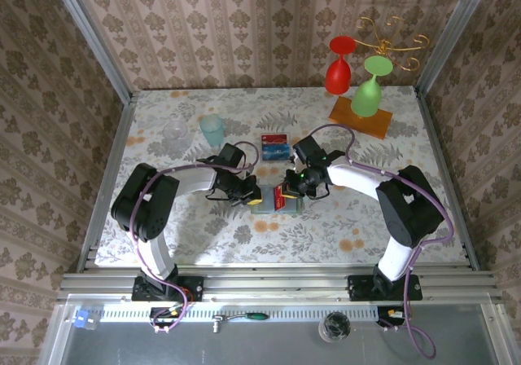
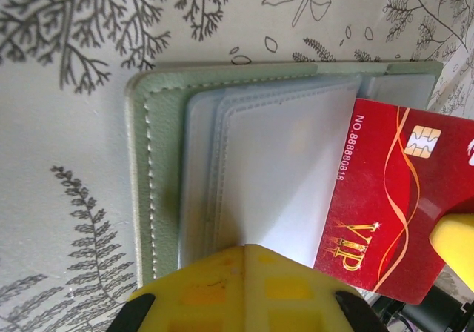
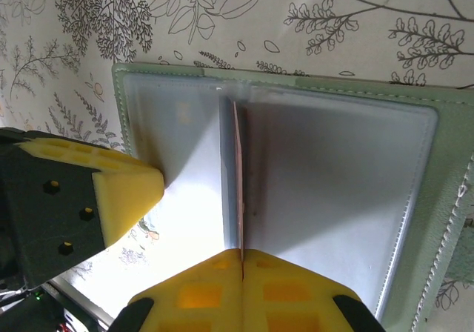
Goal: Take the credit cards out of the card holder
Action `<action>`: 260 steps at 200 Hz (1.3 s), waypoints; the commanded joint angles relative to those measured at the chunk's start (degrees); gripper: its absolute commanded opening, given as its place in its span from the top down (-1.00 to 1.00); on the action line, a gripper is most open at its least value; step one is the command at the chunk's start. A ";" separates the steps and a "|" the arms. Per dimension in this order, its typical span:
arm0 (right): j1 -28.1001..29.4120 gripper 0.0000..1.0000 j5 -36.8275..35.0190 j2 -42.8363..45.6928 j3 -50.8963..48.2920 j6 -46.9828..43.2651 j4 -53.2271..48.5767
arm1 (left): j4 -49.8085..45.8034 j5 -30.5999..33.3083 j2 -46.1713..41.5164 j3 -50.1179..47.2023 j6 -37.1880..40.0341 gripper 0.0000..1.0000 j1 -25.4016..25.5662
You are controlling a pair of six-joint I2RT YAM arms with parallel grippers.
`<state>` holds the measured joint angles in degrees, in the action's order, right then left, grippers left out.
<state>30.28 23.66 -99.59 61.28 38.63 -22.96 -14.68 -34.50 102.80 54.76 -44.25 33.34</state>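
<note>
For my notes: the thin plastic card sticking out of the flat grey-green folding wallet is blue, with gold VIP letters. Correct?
No. The thin plastic card sticking out of the flat grey-green folding wallet is red, not blue, with gold VIP letters. The left wrist view shows it.

Three walls close the space in, all papered in beige and brown stripes with a damask motif: the back wall [image 1: 244, 31] at 12 o'clock, the left wall [image 1: 41, 120] at 9 o'clock and the right wall [image 1: 480, 96] at 3 o'clock. Bare aluminium posts [image 1: 88, 35] run up the two far corners. The table [image 1: 326, 235] wears a white cloth printed with grey ferns and small orange flowers. At 6 o'clock an aluminium rail [image 1: 277, 283] edges it, with a grey ledge [image 1: 260, 345] just beyond. The light is even and soft, casting faint shadows.
</note>
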 commanded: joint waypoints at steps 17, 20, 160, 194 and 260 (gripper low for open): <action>0.39 1.00 -3.46 0.37 3.73 -3.13 -6.08 | -2.68 1.44 0.06 -0.04 0.55 1.00 0.14; 0.39 1.00 -3.52 0.43 4.02 -3.51 -6.43 | -2.52 1.44 0.03 -0.09 0.49 1.00 0.13; -0.13 1.00 -15.21 -6.07 24.80 -60.75 -32.81 | -1.70 1.53 -5.04 -0.80 -0.22 1.00 -1.52; -0.14 1.00 -18.48 -11.01 33.35 -74.12 -36.98 | -2.56 1.96 -6.64 -1.87 -0.01 1.00 -1.98; -2.10 1.00 -19.74 -22.92 56.39 -85.64 -46.72 | -4.09 3.96 -10.43 -5.05 -0.62 1.00 -3.37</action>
<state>29.52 4.67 -119.04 109.80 -40.51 -63.16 -16.51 -32.12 95.57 51.22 -44.31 30.41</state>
